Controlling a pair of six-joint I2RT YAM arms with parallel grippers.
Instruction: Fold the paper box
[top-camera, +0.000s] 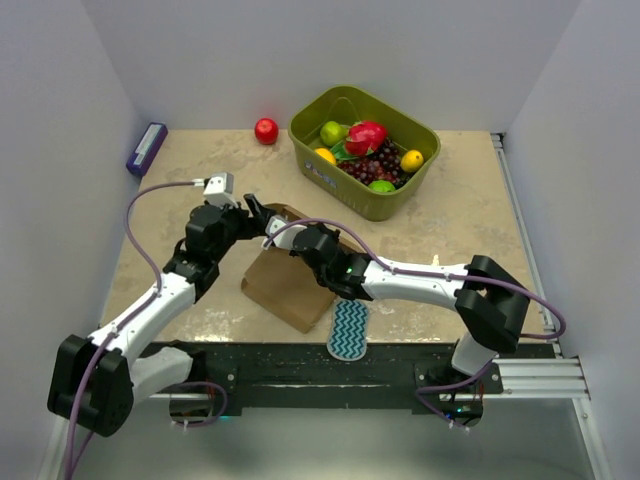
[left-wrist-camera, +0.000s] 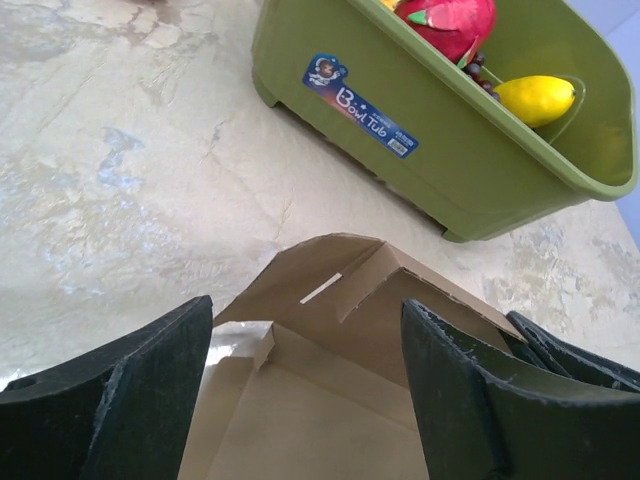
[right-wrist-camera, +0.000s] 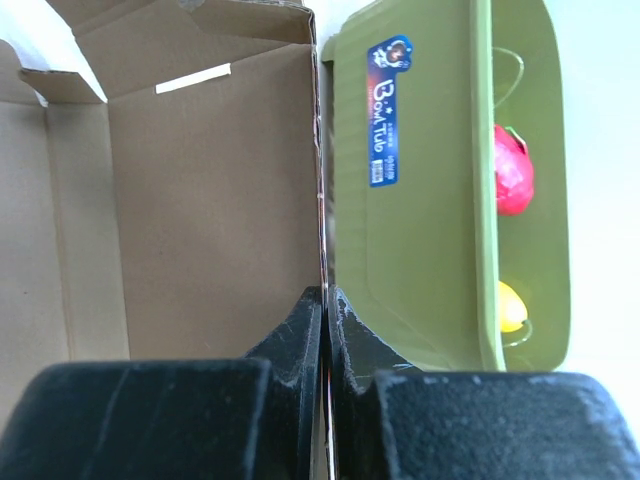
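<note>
One plain brown cardboard box blank (top-camera: 285, 285) lies just in front of the single olive-green plastic basket (top-camera: 345, 192). Two grippers are at it: the right gripper (right-wrist-camera: 325, 300) pinches one panel's edge, and the left gripper (left-wrist-camera: 305, 312) hovers above, jaws spread.

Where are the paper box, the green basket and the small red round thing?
paper box (top-camera: 283, 288), top view, on its flat brown panel.
green basket (top-camera: 342, 188), top view, on its near outer wall.
red round thing (top-camera: 266, 131), top view, on its middle.
</note>
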